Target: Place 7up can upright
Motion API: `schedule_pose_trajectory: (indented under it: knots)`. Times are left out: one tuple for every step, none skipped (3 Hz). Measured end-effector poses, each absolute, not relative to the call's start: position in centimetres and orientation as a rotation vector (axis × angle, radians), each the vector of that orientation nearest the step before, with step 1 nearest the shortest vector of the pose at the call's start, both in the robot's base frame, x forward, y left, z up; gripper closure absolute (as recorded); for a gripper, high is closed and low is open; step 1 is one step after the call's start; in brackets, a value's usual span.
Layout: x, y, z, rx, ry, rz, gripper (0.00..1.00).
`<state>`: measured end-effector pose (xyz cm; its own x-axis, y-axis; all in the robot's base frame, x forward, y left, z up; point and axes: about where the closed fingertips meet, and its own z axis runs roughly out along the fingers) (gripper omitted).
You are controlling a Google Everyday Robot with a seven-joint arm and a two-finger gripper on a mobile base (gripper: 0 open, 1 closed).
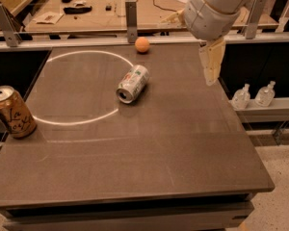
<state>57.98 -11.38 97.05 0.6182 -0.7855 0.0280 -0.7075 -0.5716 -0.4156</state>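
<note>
The 7up can [133,83], silver-white with green and red marks, lies on its side on the dark table [149,148], its silver top facing the front left. It rests on the right edge of a white circle [82,88] marked on the table. My gripper [211,65] hangs from the white arm above the table's right side, well to the right of the can and above it, holding nothing.
A gold-orange can [11,112] with black script stands upright at the table's left edge. A small orange ball [142,44] sits at the far edge. Two clear bottles [253,96] stand on a shelf to the right. A cluttered bench lies behind.
</note>
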Motion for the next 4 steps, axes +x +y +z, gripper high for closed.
schedule_pose_trajectory:
  knots:
    - [60.6,-10.3,96.3,-2.606,1.058,-0.31,0.0]
    - [63.3,-8.8,95.6,-2.708,0.941,-0.303,0.0]
    - [65.0,-6.5,95.2,-2.758,0.834,-0.279,0.0]
    - [65.5,-4.1,93.8,-2.766,0.803,-0.187,0.0]
